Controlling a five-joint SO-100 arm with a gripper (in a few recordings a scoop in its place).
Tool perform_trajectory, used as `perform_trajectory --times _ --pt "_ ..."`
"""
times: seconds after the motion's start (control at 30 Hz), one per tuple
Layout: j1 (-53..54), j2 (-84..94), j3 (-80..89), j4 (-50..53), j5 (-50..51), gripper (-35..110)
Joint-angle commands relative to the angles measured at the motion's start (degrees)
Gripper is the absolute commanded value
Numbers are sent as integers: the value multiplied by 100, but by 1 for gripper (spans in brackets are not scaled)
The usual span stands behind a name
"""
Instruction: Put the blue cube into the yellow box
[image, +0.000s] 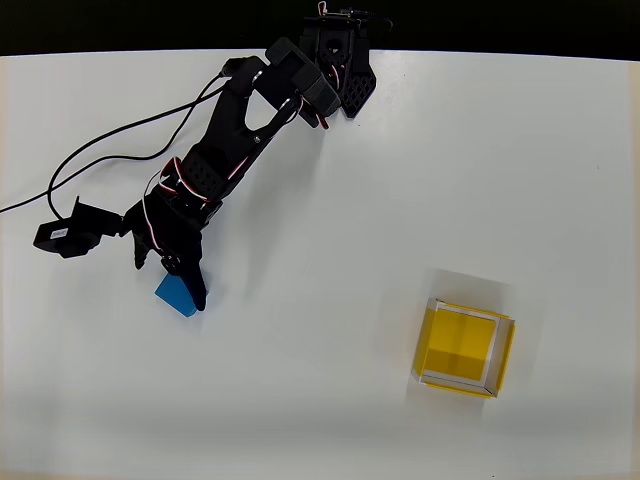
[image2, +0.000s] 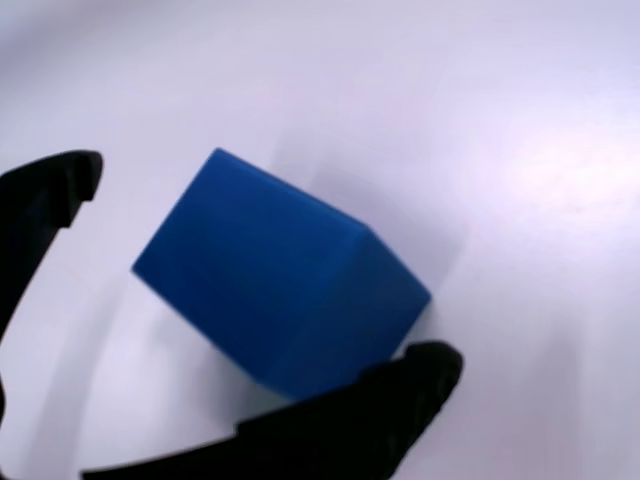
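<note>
**Pincer spread wide around the cube**

So the blue cube (image: 176, 295) sits on the white bench (image: 350, 180) at the left in the overhead view, between the fingers of the pincer (image: 178, 288). Wrist view: jaws apart, one finger (image2: 400, 395) overlapping it in view. The yellow box (image: 463, 349) is well apart, to the right.

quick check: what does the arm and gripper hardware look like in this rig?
The arm is all matte black, built from blocky printed segments, some with a perforated texture. Red and white wires loop along its joints, and a thin black cable trails off across the white table. The gripper is black too; in the wrist view its fingers look smooth, curved and round-tipped. No readable markings.
</note>
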Motion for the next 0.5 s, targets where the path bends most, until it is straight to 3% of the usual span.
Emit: perform_trajectory --times 0.0,0.47 --pt "-44 62 -879 -44 44 62" --pt "-316 -431 -1230 246 308 61"
